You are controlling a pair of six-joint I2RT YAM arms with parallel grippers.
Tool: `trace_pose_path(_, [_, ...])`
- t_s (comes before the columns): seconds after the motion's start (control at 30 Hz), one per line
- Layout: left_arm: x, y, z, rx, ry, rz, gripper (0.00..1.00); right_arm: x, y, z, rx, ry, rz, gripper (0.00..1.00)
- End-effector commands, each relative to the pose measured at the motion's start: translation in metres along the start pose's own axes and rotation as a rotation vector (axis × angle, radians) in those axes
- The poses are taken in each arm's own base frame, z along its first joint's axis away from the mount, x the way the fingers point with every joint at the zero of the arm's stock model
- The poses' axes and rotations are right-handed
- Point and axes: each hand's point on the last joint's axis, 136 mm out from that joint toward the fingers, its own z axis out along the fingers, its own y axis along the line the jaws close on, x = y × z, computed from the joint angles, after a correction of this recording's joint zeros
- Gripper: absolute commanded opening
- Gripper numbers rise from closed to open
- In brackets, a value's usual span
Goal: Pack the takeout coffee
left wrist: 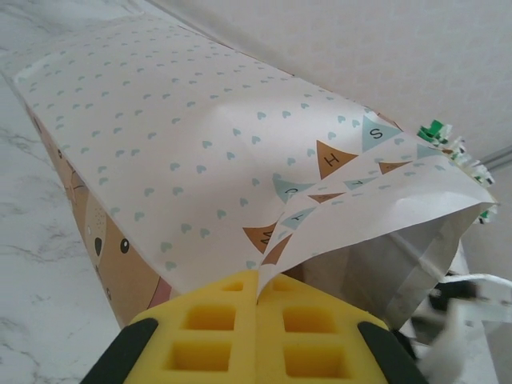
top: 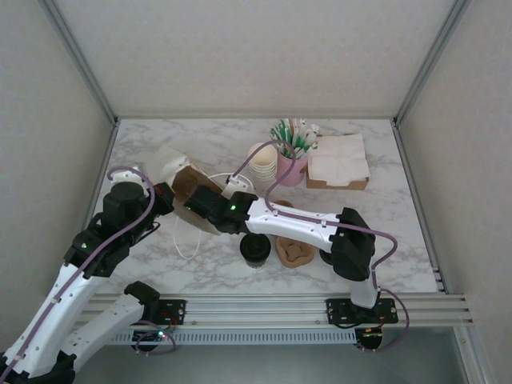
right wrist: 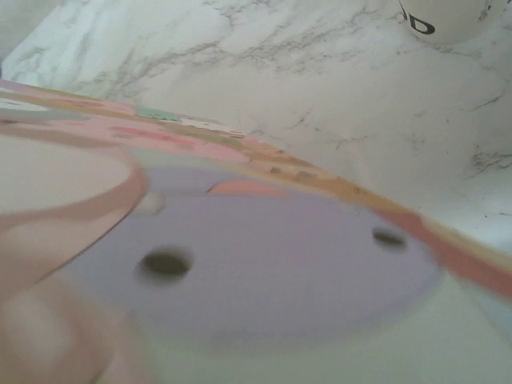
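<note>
The takeout coffee (top: 256,250), a small cup with a round black lid, stands on the marble table near the front, just under my right forearm. A patterned paper bag (top: 188,188) lies tilted to its left, mouth toward the middle. My left gripper (top: 164,200) is shut on the bag's (left wrist: 200,144) upper mouth edge, which is pinched between the yellow pads (left wrist: 216,328). My right gripper (top: 202,206) reaches across to the bag's near edge. The blurred bag (right wrist: 240,264) sits right against its camera and hides the fingers, which seem shut on it.
A brown cup carrier (top: 294,251) lies right of the coffee. At the back stand stacked cream paper cups (top: 262,164), a pink cup of stirrers (top: 290,164) and a box of napkins (top: 338,164). A white loop (top: 186,238) lies on the table (top: 400,232) before the bag.
</note>
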Motion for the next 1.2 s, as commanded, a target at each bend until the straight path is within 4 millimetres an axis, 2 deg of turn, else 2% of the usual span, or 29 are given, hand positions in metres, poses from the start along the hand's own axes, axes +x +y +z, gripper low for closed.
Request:
trace_pose_path(0.0, [-0.002,0.015,0.0,-0.106,0.003,0.05,0.0,-0.022,0.009,-0.035,-0.049,-0.034,-0.023,0.0])
trace_pose_path(0.23, [-0.02,0.003,-0.004,-0.128,0.004,0.071,0.0,-0.035,0.019,-0.069,-0.09,-0.04,-0.095,0.0])
trace_pose_path(0.43, [-0.025,-0.007,-0.005,-0.119,0.024,0.07,0.0,-0.042,0.039,-0.097,-0.164,-0.028,-0.143,0.0])
trace_pose_path(0.67, [-0.03,-0.005,0.006,-0.243,0.098,0.119,0.0,-0.056,0.058,-0.141,-0.265,-0.085,-0.208,0.0])
trace_pose_path(0.87, [-0.03,-0.01,0.017,-0.253,0.118,0.129,0.0,-0.06,0.056,-0.149,-0.281,-0.092,-0.202,0.0])
trace_pose_path(1.07, [-0.035,-0.013,0.026,-0.259,0.121,0.163,0.0,-0.064,0.064,-0.163,-0.33,-0.091,-0.219,0.0])
trace_pose_path(1.17, [-0.038,-0.011,0.033,-0.281,0.146,0.174,0.0,-0.072,0.069,-0.174,-0.362,-0.104,-0.22,0.0])
